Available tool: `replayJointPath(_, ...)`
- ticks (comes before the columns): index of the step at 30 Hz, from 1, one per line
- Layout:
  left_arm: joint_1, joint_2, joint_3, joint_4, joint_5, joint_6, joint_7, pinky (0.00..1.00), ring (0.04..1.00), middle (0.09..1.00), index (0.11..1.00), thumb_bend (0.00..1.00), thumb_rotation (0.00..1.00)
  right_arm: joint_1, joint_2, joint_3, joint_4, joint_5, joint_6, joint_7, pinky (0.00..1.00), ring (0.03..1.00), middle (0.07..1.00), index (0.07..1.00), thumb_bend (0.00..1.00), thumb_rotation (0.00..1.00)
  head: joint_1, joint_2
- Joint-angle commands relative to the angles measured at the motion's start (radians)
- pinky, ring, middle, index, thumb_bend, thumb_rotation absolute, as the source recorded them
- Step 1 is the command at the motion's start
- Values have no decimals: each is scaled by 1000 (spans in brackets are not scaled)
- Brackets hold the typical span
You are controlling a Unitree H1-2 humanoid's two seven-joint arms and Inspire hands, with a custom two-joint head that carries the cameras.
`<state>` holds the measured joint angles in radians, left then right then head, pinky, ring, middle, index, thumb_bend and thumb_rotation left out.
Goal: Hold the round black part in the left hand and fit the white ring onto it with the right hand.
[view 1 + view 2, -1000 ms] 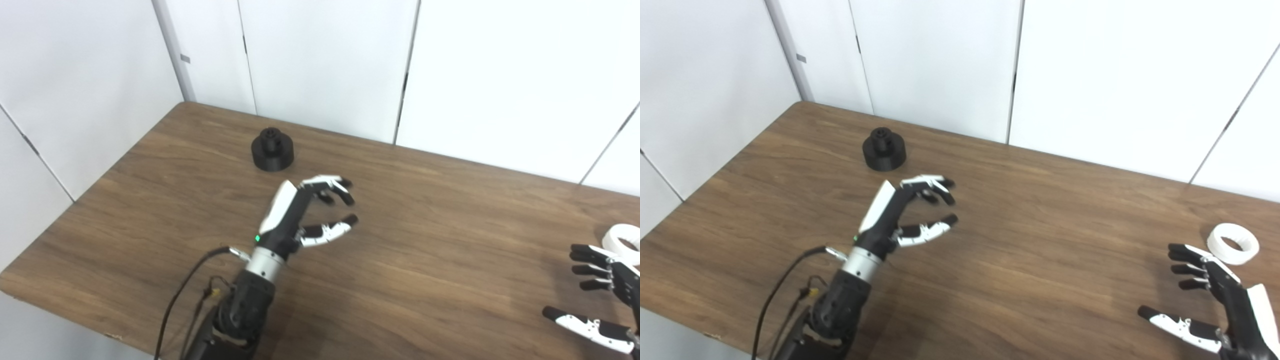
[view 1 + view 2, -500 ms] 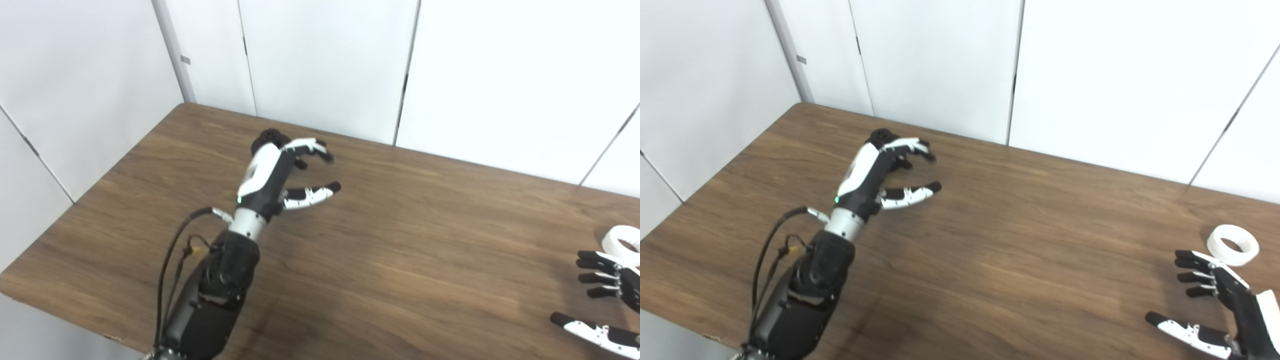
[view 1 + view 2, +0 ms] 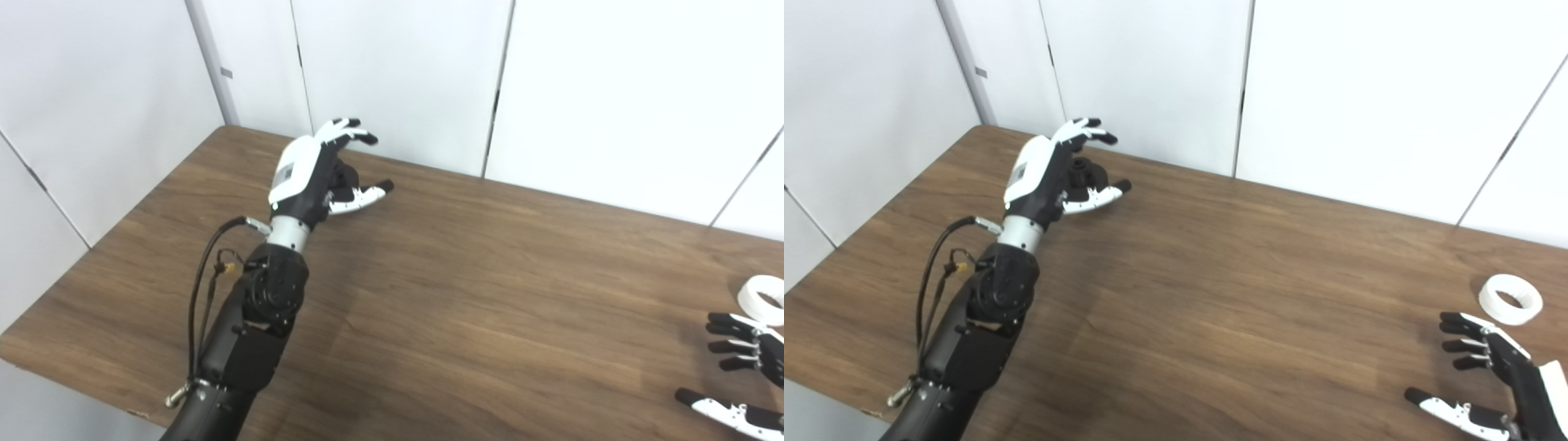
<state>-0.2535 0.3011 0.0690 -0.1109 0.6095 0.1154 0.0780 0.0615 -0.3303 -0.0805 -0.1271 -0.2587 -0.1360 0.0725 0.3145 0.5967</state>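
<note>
Left eye view: left hand (image 3: 312,177) spread around black part, mostly hidden behind palm, on surface (image 3: 490,275).

Right eye view: part (image 3: 1085,171) between open fingers (image 3: 1087,130); right hand (image 3: 1494,380) open, empty, just short of ring (image 3: 1510,299).

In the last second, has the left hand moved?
Yes. The left hand reached away toward the table's far edge, arriving around the round black part.

Probably a lab test bay — bare white wall panels (image 3: 612,92), plain wooden table (image 3: 490,294)
</note>
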Motion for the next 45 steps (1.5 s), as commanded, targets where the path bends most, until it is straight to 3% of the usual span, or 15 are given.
replayJointPath(1, -59, 28, 9, -4, 27, 5, 37, 792, 946, 897, 714, 766, 260, -20, -20, -15, -21, 12, -52, -17, 554, 656, 727, 738, 727, 13, 1, 1)
replayJointPath(12, -130, 95, 3, 80, 104, 121, 26, 813, 964, 921, 756, 849, 342, -20, -20, -16, -14, 3, -53, -20, 555, 654, 726, 737, 730, 14, 1, 2)
replayJointPath(19, -182, 132, -24, 165, 148, 207, 21, 807, 959, 917, 759, 916, 375, -16, -19, -19, -3, -15, -63, -31, 547, 657, 719, 745, 733, 81, -4, 5)
replayJointPath(26, -214, 165, -49, 237, 147, 233, 19, 760, 954, 920, 761, 970, 437, -15, -20, -20, -9, -23, -53, -31, 557, 666, 723, 744, 733, 83, -5, 6)
replayJointPath(45, -279, 249, -150, 354, 142, 295, -64, 868, 1000, 971, 799, 1000, 545, -10, -17, -23, -12, -24, -60, -35, 551, 658, 721, 743, 741, 65, -16, 8)
